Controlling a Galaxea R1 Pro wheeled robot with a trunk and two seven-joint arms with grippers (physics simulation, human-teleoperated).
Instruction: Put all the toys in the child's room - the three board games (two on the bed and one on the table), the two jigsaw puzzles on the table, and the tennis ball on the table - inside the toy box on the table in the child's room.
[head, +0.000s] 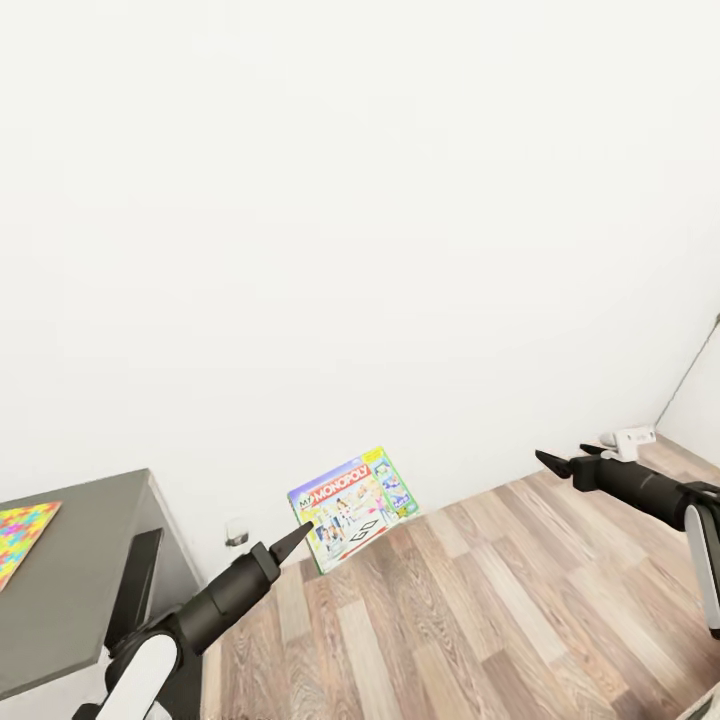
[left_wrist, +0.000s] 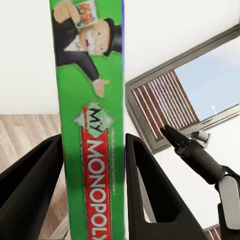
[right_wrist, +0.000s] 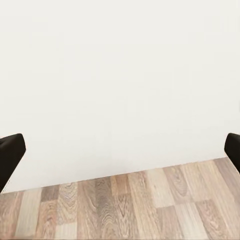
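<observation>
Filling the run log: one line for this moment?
left pincer: shut on Monopoly box | right pincer: open, empty | jigsaw puzzle on desk

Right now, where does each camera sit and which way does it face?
Head: high, looking down at wall, wood floor, desk; both arms, Monopoly box in left gripper.
Left wrist: along its fingers clamping the box's green edge, toward right gripper and a window.
Right wrist: between open fingers, at wall and floor.
Shared: head and left wrist both show the box and right gripper.
</observation>
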